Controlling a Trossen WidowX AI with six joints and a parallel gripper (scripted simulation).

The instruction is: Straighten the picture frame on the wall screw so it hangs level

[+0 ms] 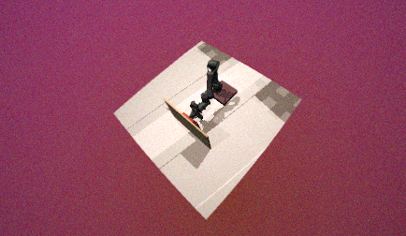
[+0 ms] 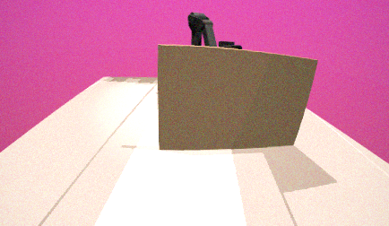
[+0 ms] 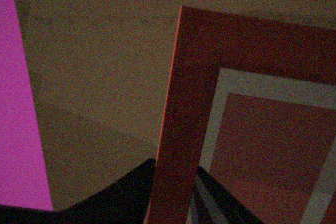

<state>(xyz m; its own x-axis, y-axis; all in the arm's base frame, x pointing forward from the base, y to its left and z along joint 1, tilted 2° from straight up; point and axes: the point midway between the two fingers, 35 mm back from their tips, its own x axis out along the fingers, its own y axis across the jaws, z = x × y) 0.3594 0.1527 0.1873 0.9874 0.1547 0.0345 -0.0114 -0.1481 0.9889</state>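
Nearest stands the upright brown board (image 1: 201, 134) (image 2: 233, 99) (image 3: 100, 75) that serves as the wall, its plain back toward the near side of the pale table top (image 1: 224, 178) (image 2: 67, 184). It hides the work from this side.

On its far face is the rectangular red picture frame (image 1: 191, 119) (image 3: 187, 105) with a grey inner border (image 3: 275, 85). Its upper edge descends rightward in the wrist view, suggesting a tilt; true level cannot be judged there. Neither screw nor notched strip is visible.

Beyond it, the black parallel-jaw gripper (image 1: 198, 117) (image 3: 173, 169) is closed on the frame's left side bar in the wrist view, one finger on either side, presumably so that the frame can be lifted and carried one notch. Whether its weight is off the screw cannot be told.

Farthest, the black jointed arm (image 1: 211, 81) (image 2: 195, 29) rises from a dark maroon square base plate (image 1: 232, 93), facing the board for a frontal reach.
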